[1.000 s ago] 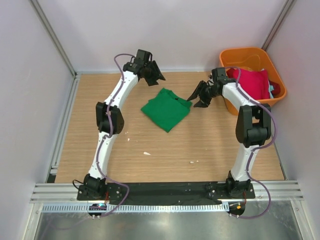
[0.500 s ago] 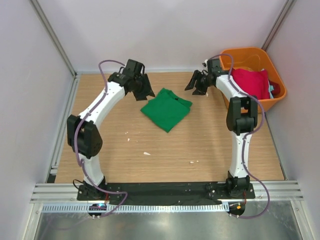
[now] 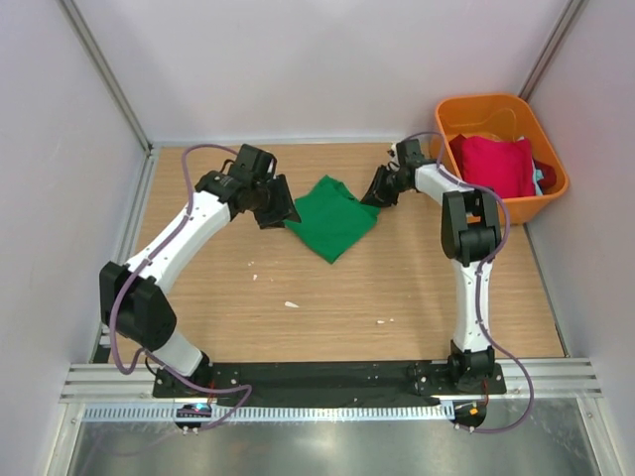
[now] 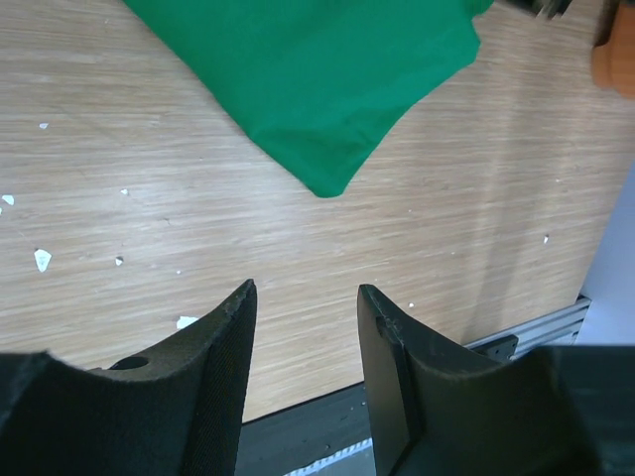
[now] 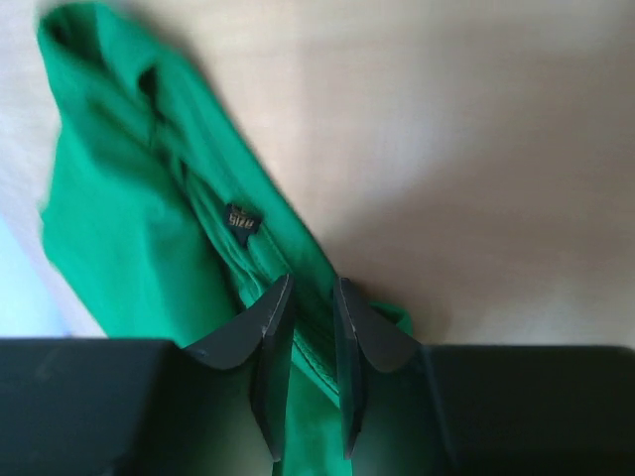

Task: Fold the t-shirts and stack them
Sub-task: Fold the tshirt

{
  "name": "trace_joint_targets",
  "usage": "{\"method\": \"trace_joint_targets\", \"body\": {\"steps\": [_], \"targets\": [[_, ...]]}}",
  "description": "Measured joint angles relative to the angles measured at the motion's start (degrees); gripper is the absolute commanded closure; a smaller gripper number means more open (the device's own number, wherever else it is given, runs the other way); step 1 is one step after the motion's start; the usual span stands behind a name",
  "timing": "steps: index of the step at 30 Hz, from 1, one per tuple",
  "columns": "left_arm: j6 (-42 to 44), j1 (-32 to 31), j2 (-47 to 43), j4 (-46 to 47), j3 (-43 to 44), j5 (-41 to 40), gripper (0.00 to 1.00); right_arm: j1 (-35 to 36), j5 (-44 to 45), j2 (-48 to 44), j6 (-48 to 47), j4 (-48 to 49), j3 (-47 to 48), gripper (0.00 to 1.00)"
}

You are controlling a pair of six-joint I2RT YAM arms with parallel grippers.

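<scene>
Closing on a ridge of cloth by the collar, the right claw [image 5: 313,281] is not yet clamped on the green shirt [image 3: 330,216]. The shirt lies folded into a tilted square in the middle of the surface [image 3: 298,317]. The left claw [image 4: 305,290] hangs just beside its left corner, fingers apart and empty. To my eye it's plain, limp, light cloth. It would likely sag and come unfolded if lifted by one point, so two corners or an edge look the better hold. A red shirt [image 3: 493,164] is heaped in the bin [image 3: 476,104], well apart.

Folded green t-shirt [image 3: 330,218] on table [image 3: 397,288], red t-shirt [image 3: 493,164] in orange bin [image 3: 551,188]
</scene>
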Motion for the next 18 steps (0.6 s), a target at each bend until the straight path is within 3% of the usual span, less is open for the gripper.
{"method": "trace_joint_targets", "body": {"steps": [6, 13, 18], "targets": [[1.70, 0.00, -2.29, -1.84, 0.07, -0.85, 0.48, 4.13, -0.63, -14.60, 4.85, 5.55, -24.63, 0.71], [4.48, -0.33, -2.27, -3.56, 0.33, -0.87, 0.44, 16.02, 0.09, -35.17, 11.21, 7.23, -47.95, 0.62], [7.74, -5.68, -0.02, -3.23, 3.93, -5.29, 0.43, 7.61, 1.57, -44.41, 8.00, 4.35, -49.75, 0.51]]}}
